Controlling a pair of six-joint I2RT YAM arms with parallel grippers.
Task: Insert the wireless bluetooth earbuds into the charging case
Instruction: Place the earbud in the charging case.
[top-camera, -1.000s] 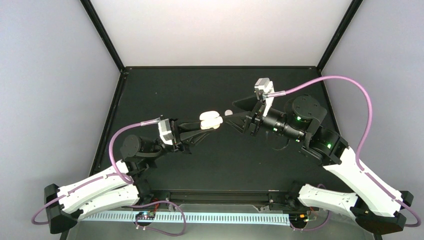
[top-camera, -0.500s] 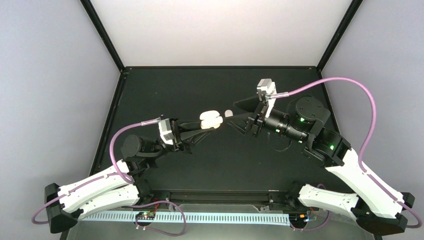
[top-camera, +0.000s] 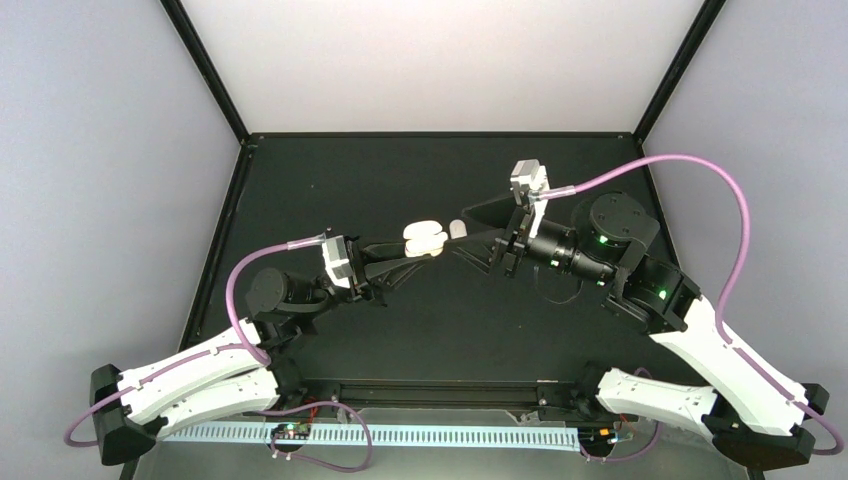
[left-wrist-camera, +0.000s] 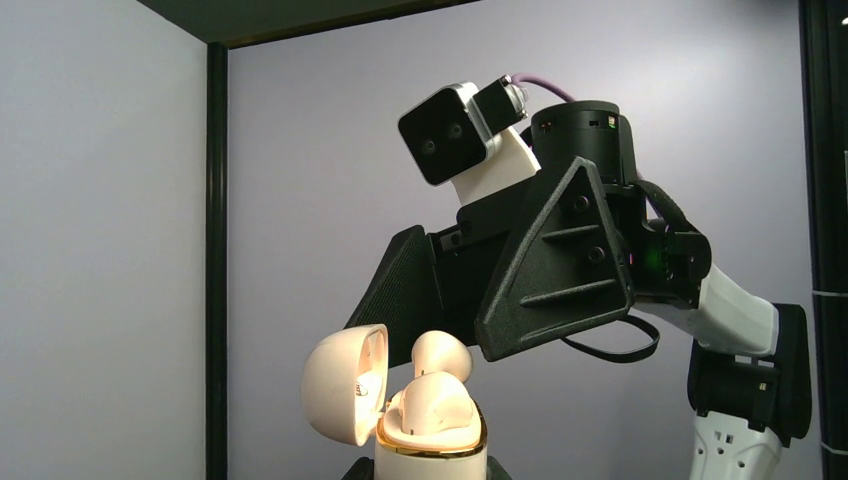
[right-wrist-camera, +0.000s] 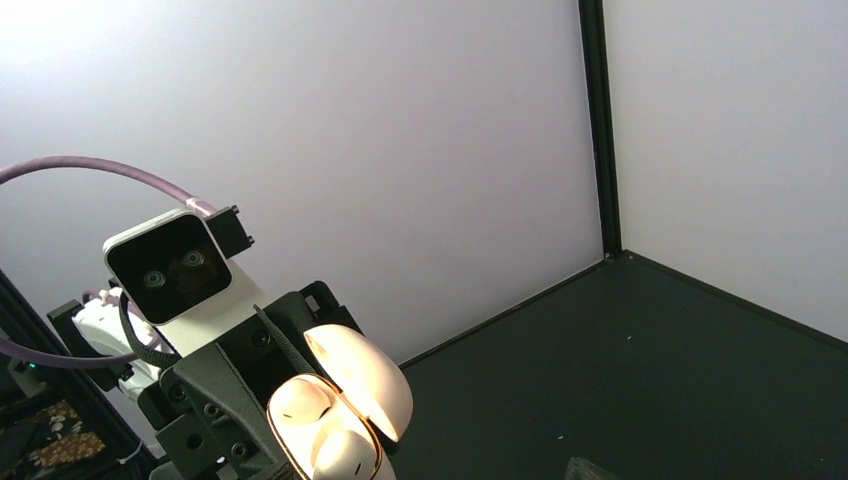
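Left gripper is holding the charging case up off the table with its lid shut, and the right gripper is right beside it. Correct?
Not quite: the lid is open. The left wrist view shows the charging case with its lid hinged back and an earbud sitting in the body. The rest holds: the left gripper holds it raised, the right gripper close beside.

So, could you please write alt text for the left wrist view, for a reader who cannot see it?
An open cream charging case with a gold rim stands at the bottom, lid swung left and one pale earbud seated. The right hand hovers just behind it holding a second earbud, against a grey wall.
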